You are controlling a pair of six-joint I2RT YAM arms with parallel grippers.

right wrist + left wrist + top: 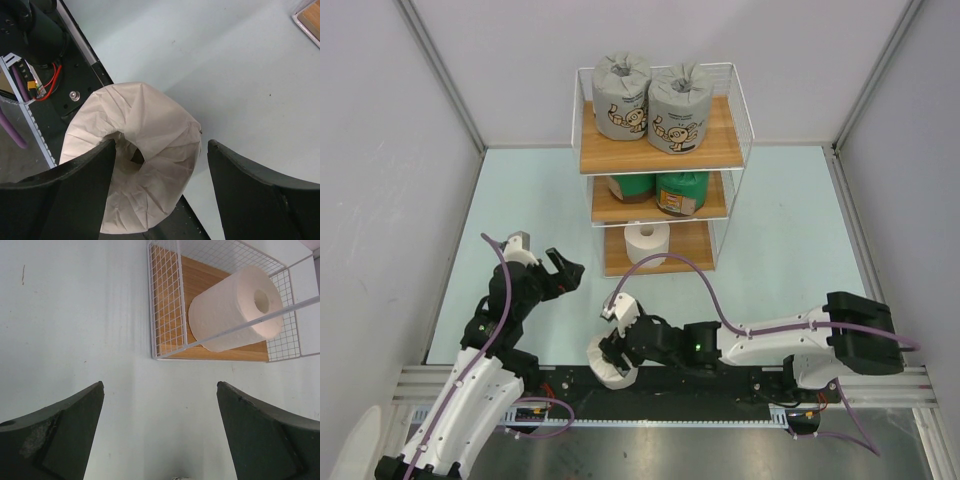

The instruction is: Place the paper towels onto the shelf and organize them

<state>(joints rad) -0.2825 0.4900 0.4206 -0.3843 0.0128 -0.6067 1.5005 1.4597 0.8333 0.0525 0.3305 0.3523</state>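
Now my right gripper point(161, 145) straddles the last white roll point(145, 115) at the near edge of the table point(520, 200), fingers apart and not visibly pinching, ready to lift it, while my left gripper point(160, 390) hangs spread and empty, facing the half-filled bottom tier of the shelf point(170, 300).

Shelf point(725, 140) top: two grey rolls point(622, 97)
Middle: two green rolls point(682, 192)
Bottom: white roll point(647, 241)
Sixth roll point(145, 135): white, crumpled, seemingly tilted, near table edge
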